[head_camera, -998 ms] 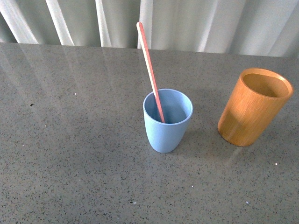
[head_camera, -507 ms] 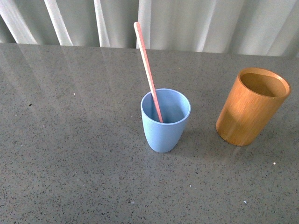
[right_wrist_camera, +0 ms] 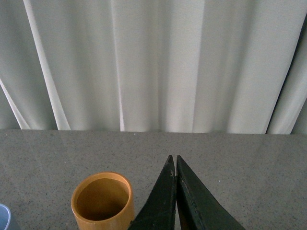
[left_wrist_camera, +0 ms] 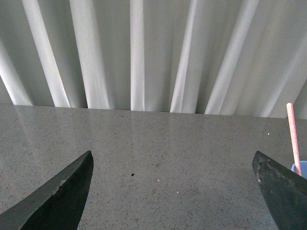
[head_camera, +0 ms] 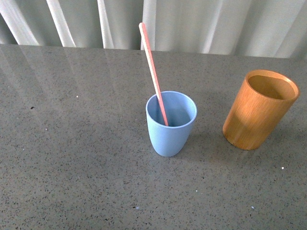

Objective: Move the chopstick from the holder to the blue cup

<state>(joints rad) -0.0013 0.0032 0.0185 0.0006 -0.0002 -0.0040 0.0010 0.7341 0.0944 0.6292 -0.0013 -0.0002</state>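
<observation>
A pale pink chopstick [head_camera: 152, 72] stands slanted inside the light blue cup [head_camera: 171, 123] at the middle of the table, its top leaning back and left. The orange-brown wooden holder [head_camera: 259, 109] stands to the cup's right and looks empty. Neither arm shows in the front view. My left gripper [left_wrist_camera: 172, 163] is open with bare tabletop between its dark fingers; the chopstick [left_wrist_camera: 293, 136] and a sliver of the blue cup [left_wrist_camera: 300, 168] appear at that view's edge. My right gripper [right_wrist_camera: 173, 160] is shut with nothing in it, beside the holder [right_wrist_camera: 102, 200].
The speckled grey table [head_camera: 72, 143] runs back to a white pleated curtain [head_camera: 201, 24]. A corner of the blue cup [right_wrist_camera: 5, 216] shows in the right wrist view past the holder.
The front view has shifted by a few pixels; the cup, the chopstick and the holder keep their places relative to each other.
</observation>
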